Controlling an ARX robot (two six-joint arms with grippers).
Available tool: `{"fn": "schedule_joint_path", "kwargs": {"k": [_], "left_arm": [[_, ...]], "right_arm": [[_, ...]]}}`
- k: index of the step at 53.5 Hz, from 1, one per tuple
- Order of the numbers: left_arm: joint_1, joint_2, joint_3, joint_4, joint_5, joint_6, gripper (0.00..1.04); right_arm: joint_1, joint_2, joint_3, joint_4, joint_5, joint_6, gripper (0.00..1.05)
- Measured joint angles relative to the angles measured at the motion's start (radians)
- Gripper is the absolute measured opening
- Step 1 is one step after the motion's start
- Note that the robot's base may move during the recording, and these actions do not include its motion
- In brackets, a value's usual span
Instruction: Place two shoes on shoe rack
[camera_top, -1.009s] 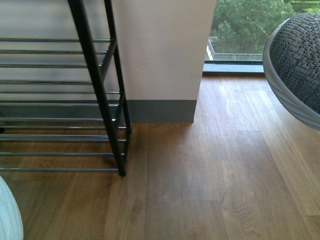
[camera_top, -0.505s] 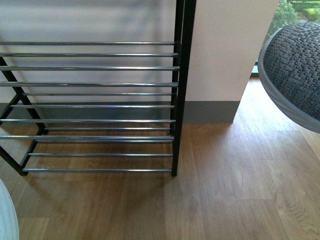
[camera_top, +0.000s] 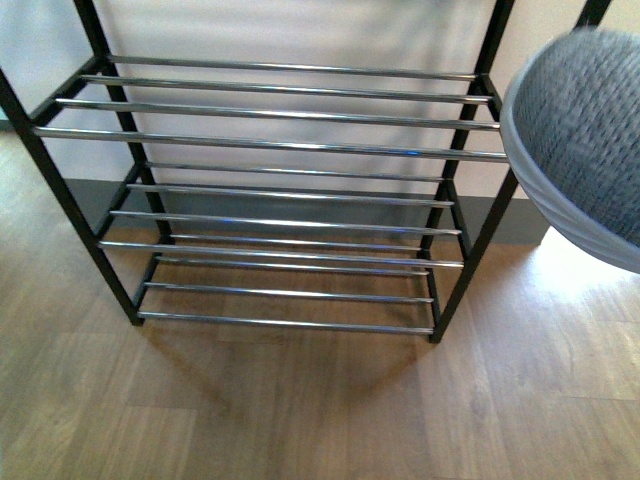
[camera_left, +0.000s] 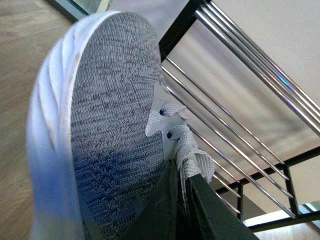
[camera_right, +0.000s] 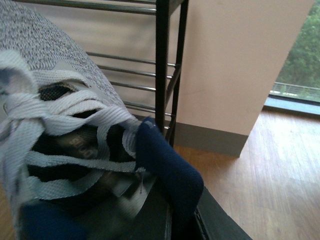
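While both sneakers are carried clear of the wooden floor (camera_top: 300, 420), neither is set on the shoe rack (camera_top: 285, 146). The left hand (camera_left: 181, 187) is seen closed on the left-hand shoe (camera_left: 115, 110) at its laces. Two dark fingers (camera_left: 160, 215) come up on either side of the tongue, and a knotted white lace is pinched between them. That shoe is held with its toe pointing away from the hand and its thick white sole turned to one side; the silver bars of the rack are seen beyond the toe.

The right hand (camera_right: 182, 217) is clamped on the right-hand shoe (camera_right: 55, 125) at the navy collar, which is folded over a dark finger (camera_right: 160, 215). The laced upper extends away from the hand, toward the rack's black end post.

From the front, the grey knit toe and white sole of the right-hand shoe (camera_top: 585, 130) are shown blurred at the right edge. They are level with the upper tier and overlap the rack's right upright. The rack is stood on the floor against a pale wall (camera_top: 300, 35).
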Motion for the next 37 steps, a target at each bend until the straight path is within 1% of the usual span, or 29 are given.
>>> {"fn": "schedule_joint_path", "kwargs": {"k": [8,15,24,37], "left_arm": [[-0.001,0.000,0.000,0.000,-0.002,0.000,0.02],[-0.003,0.002,0.000,0.000,0.021,0.000,0.02],[-0.003,0.001,0.000,0.000,0.021,0.000,0.02],[-0.003,0.002,0.000,0.000,0.011,0.000,0.02]], "right_arm": [[-0.002,-0.003,0.001,-0.001,0.003,0.002,0.01],[-0.006,0.001,0.001,-0.001,0.040,0.001,0.01],[-0.005,0.000,0.001,-0.001,0.016,0.002,0.01],[-0.005,0.000,0.001,-0.001,0.027,0.001,0.01]]}}
